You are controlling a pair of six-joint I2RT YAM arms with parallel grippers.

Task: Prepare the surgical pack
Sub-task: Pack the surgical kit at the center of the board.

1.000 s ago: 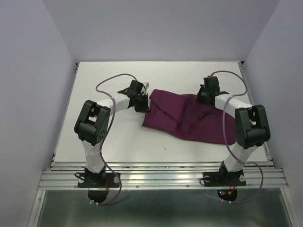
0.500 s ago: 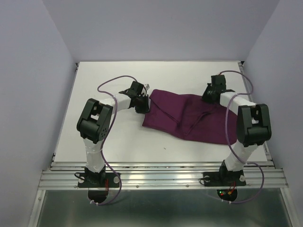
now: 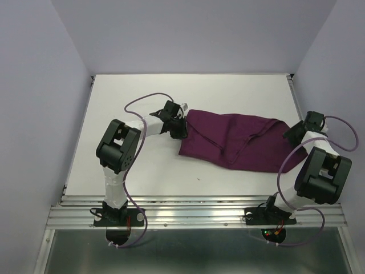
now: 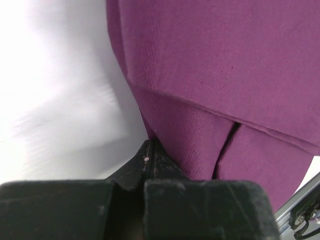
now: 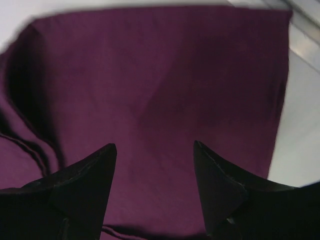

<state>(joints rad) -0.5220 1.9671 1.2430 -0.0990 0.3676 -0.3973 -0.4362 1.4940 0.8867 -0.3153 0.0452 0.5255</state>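
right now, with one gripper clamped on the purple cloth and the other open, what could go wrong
1. Only the left gripper is shut on the purple cloth, at its left corner. The cloth lies creased and doubled over, so a pull may drag the whole bundle instead of flattening it.
2. The right gripper is open and holds nothing. The cloth's right end lies close to the table edge and could slide off.

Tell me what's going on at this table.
Two robot arms are working on a purple cloth on the white table. The left gripper is shut on the cloth's left edge. The right gripper hangs open over the cloth's right end and holds nothing. The cloth lies rumpled and folded over itself, not spread flat.
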